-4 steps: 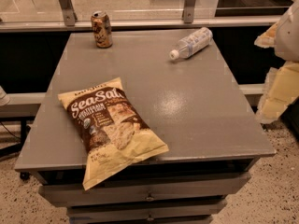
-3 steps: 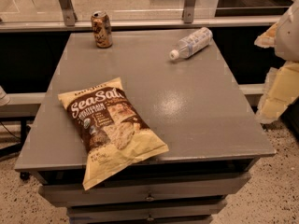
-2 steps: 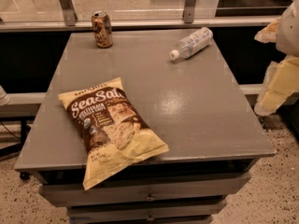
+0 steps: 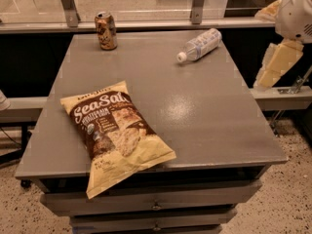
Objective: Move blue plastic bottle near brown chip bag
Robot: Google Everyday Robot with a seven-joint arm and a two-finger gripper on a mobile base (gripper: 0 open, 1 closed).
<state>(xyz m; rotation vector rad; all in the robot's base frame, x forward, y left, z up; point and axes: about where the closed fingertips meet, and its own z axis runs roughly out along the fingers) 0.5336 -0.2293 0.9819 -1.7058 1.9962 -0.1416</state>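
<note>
The blue plastic bottle (image 4: pixel 200 44) is clear with a pale label and lies on its side at the far right of the grey table (image 4: pixel 195 116), its white cap pointing front-left. The brown chip bag (image 4: pixel 114 130), cream-yellow with a dark "Sea Salt" panel, lies flat at the front left, with its lower end over the table's front edge. My gripper (image 4: pixel 277 65) hangs off the table's right side, to the right of the bottle and well apart from it. It holds nothing.
A brown patterned drink can (image 4: pixel 106 30) stands upright at the far left corner. A rail with metal posts (image 4: pixel 197 4) runs behind the table. Drawers (image 4: pixel 156 206) sit under the front edge. A ledge (image 4: pixel 287 96) lies to the right.
My gripper has shifted slightly left towards the table's right edge. The bottle, bag and can have not moved.
</note>
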